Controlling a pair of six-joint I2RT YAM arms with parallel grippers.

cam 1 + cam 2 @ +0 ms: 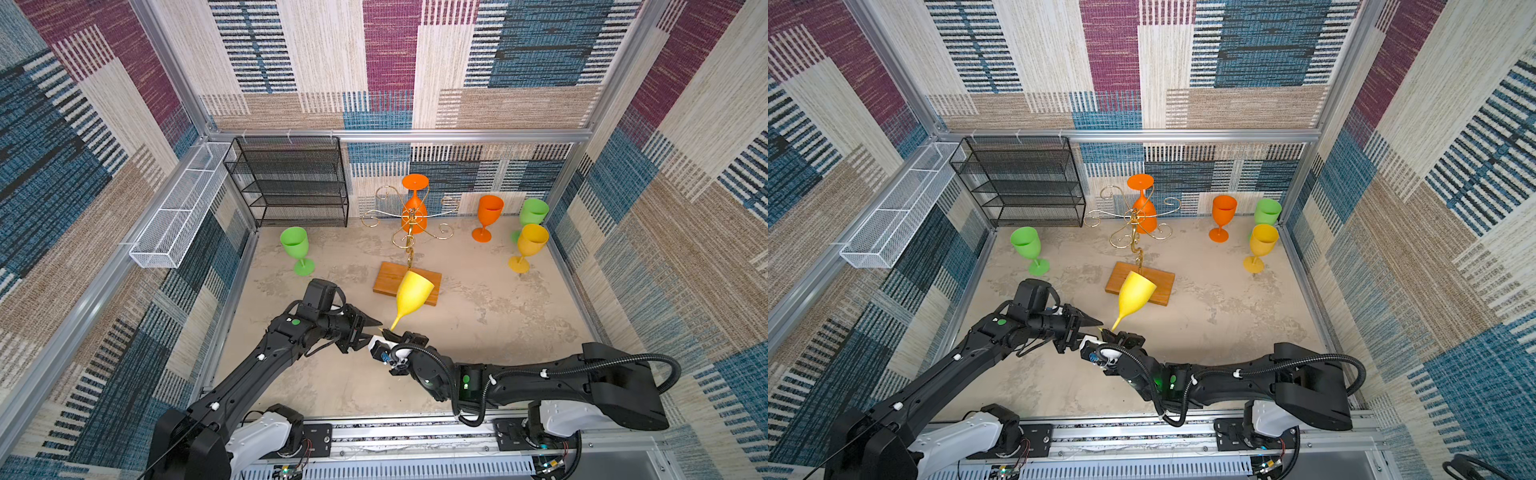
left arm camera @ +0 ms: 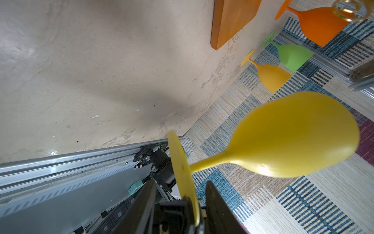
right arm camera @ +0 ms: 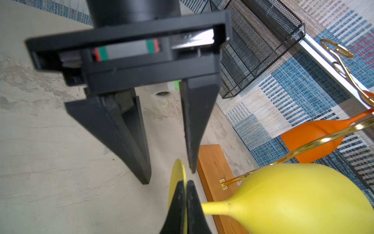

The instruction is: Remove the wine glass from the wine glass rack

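A yellow wine glass [image 1: 411,297] [image 1: 1133,297] hangs tilted in the air above the floor, bowl toward the wine glass rack [image 1: 410,232] [image 1: 1136,239]. My right gripper [image 1: 388,331] [image 3: 185,182] is shut on the rim of its round foot. My left gripper [image 1: 374,330] [image 2: 181,182] is open, its two fingers standing either side of the same foot with gaps showing. The rack's wooden base [image 1: 388,282] lies just behind the bowl. An orange glass [image 1: 414,208] [image 1: 1144,208] hangs upside down on a far arm of the rack.
A green glass [image 1: 296,245] stands at left. An orange glass [image 1: 489,214], a green one [image 1: 534,212] and a yellow-orange one [image 1: 532,241] stand at the right wall. A black mesh shelf [image 1: 291,183] and a white wire tray [image 1: 178,216] sit at back left.
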